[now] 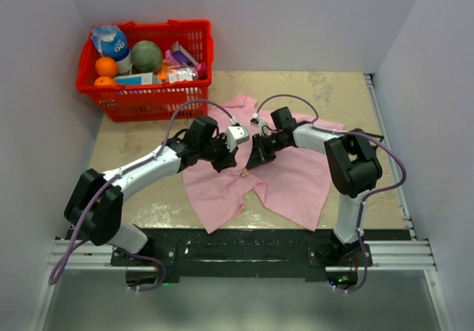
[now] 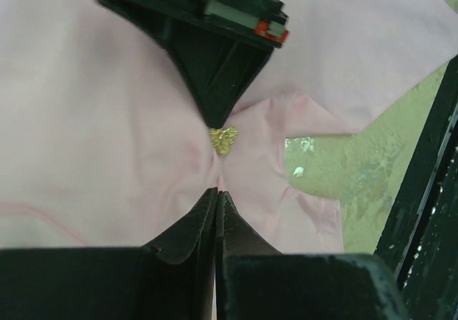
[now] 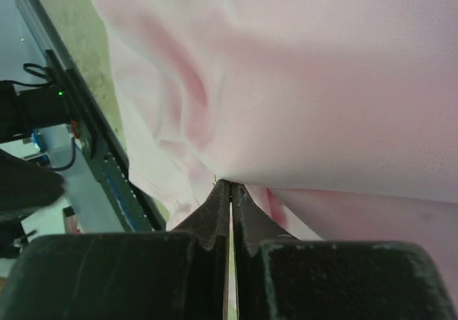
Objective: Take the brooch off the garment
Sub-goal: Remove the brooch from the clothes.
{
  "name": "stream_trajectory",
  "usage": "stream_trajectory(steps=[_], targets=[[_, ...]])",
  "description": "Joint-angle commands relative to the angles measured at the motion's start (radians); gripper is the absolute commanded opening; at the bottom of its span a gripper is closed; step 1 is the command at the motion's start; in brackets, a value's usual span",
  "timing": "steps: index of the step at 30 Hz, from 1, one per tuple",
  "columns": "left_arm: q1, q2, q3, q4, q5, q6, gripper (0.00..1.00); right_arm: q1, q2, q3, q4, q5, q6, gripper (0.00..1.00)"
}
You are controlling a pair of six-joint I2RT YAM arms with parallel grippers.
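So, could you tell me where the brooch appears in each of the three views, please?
Top external: the brooch is at centre, on the garment.
Left wrist: at centre, just below the tip of the right gripper.
Right wrist: not visible.
Shared landmark: the pink garment, which appears in all three views.

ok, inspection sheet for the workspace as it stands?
Surface: beige table, mottled.
Job's things: pink shirt spread mid-table; gold brooch pinned on it, cloth puckered around it.
Clutter: red basket of groceries, far left corner.
Grippers: left gripper shut above the shirt near the brooch; right gripper shut, tips at the brooch, grip unclear.
Cables: purple cables looped along both arms.
Surroundings: plain white walls; black beam and metal rails along the table's front edge.
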Motion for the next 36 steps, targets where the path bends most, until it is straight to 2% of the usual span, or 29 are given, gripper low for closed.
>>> stream_trajectory(steps=[1,4,7,15,16,23,30,36], targets=[[-0.078,0.029,-0.043,0.104,-0.062,0.071,0.05,-0.012,-0.009,0.060,-0.116,-0.117,0.006,0.00],[-0.104,0.007,-0.096,0.161,-0.102,0.088,0.05,-0.027,-0.009,0.016,-0.107,-0.151,0.058,0.00],[-0.105,0.009,-0.129,0.189,-0.114,0.094,0.09,-0.031,-0.009,-0.027,-0.084,-0.185,0.099,0.00],[-0.124,0.035,-0.124,0.178,-0.014,0.069,0.26,-0.038,0.000,-0.064,0.015,-0.249,0.226,0.00],[-0.131,0.035,-0.127,0.178,-0.025,0.071,0.30,-0.040,0.002,-0.069,0.028,-0.257,0.240,0.00],[-0.188,0.013,-0.215,0.253,-0.247,0.106,0.35,-0.052,0.009,-0.117,0.095,-0.297,0.322,0.00],[-0.190,0.010,-0.279,0.345,-0.332,0.172,0.39,-0.057,0.022,-0.160,0.198,-0.349,0.428,0.00],[-0.190,0.044,-0.270,0.381,-0.381,0.194,0.36,-0.057,0.035,-0.164,0.204,-0.355,0.437,0.00]])
